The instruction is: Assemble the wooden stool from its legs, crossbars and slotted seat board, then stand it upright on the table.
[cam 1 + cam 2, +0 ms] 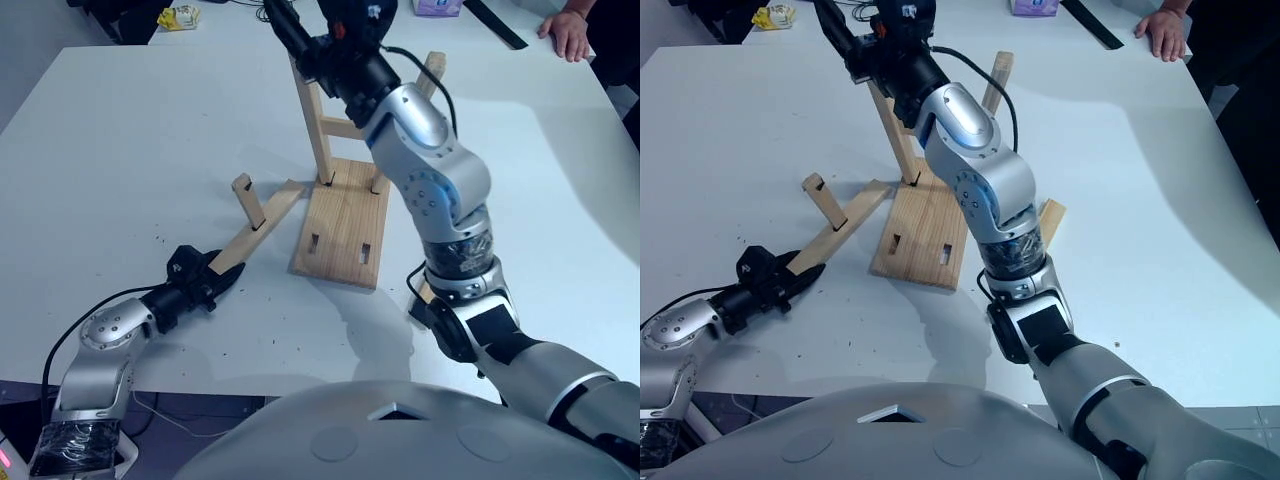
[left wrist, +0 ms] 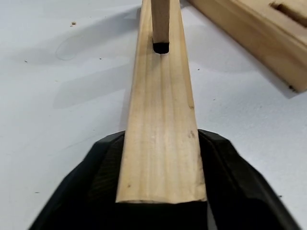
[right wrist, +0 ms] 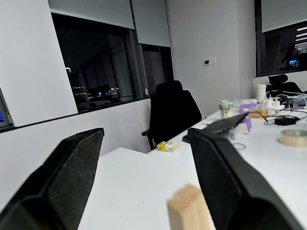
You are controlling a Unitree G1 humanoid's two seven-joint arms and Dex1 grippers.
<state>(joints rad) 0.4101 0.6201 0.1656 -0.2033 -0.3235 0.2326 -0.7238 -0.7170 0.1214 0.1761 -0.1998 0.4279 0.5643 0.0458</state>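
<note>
The slotted seat board (image 1: pixel 340 228) lies flat mid-table. Two legs (image 1: pixel 312 120) stand in its far slots, joined by a crossbar (image 1: pixel 341 128). My right gripper (image 1: pixel 295 40) hovers open around the top of the left standing leg; that leg's end (image 3: pixel 187 208) shows low between the spread fingers (image 3: pixel 225 182), not touching them. My left gripper (image 1: pixel 215 275) is shut on the near end of a loose leg (image 1: pixel 258 225) that slants toward the board's left edge, with a short crossbar (image 1: pixel 247 198) stuck in it. In the left wrist view the loose leg (image 2: pixel 162 129) is clamped between the black fingers (image 2: pixel 103 177).
Another wooden piece (image 1: pixel 1048 220) lies on the table under my right forearm, right of the board. A yellow item (image 1: pixel 180 15), a purple box (image 1: pixel 437 6) and a black strap (image 1: pixel 495 22) lie at the far edge. The table's front edge (image 1: pixel 300 385) is close.
</note>
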